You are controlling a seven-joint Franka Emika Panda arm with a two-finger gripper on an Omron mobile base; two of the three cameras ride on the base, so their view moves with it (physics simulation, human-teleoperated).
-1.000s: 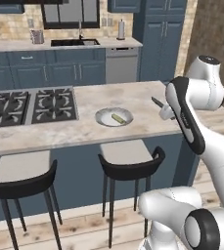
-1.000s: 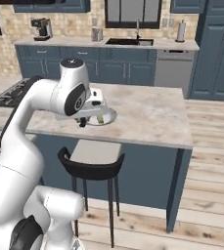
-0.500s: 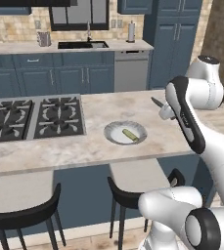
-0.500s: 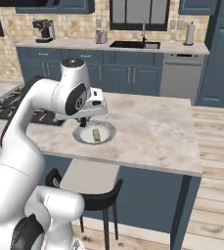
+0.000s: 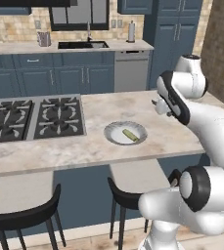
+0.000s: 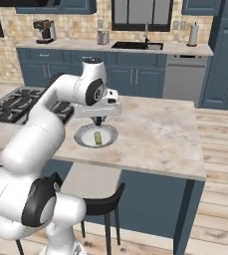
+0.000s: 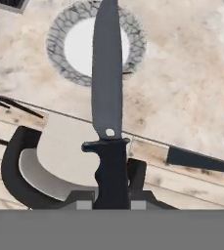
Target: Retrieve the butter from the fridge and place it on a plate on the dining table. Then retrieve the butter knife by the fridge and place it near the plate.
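My gripper [image 7: 112,188] is shut on the black handle of the butter knife [image 7: 106,73], whose dark grey blade points away from the hand. The blade crosses the round pale plate [image 7: 59,51] below it and hides the plate's middle. In the left base view the plate [image 5: 114,137] lies on the beige dining table [image 5: 172,132] with the small yellow-olive butter [image 5: 130,135] on it. The gripper [image 5: 157,105] hangs above the table, just right of the plate. In the right base view the gripper [image 6: 99,118] is right over the plate [image 6: 85,140] and butter [image 6: 98,138].
A black gas cooktop [image 5: 33,117] is set into the table left of the plate. Black stools [image 5: 133,195] stand under the near table edge [image 7: 182,146]. The wall counter with a sink [image 5: 82,45] runs along the back, with a paper towel roll [image 5: 131,31] on it.
Both base views have shifted: the base has driven, and the table with plate and butter now sits nearer and lower in the view. The arm has changed its pose, the knife still held.
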